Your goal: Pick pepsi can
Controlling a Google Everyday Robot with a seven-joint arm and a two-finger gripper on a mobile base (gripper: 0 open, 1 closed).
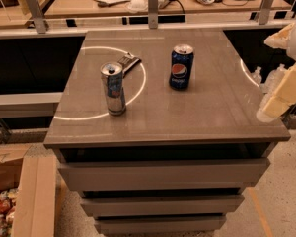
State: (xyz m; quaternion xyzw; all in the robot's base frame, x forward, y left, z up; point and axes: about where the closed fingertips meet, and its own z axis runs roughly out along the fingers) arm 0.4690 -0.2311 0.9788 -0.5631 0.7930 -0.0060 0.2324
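The pepsi can point(181, 67) stands upright on the grey table top point(207, 107), right of centre; it is dark blue with a round red-white-blue logo and a silver top. My gripper point(268, 78) is at the right edge of the view, beside the table's right side and well to the right of the can. Its cream fingers point(282, 92) are apart and hold nothing.
A taller, slim silver can point(113, 89) stands upright on the left part of the table. A small dark flat object point(127, 62) lies behind it. Drawers point(163, 174) sit below the top. A railing and desks run along the back; a cardboard box point(19, 196) is on the floor at the left.
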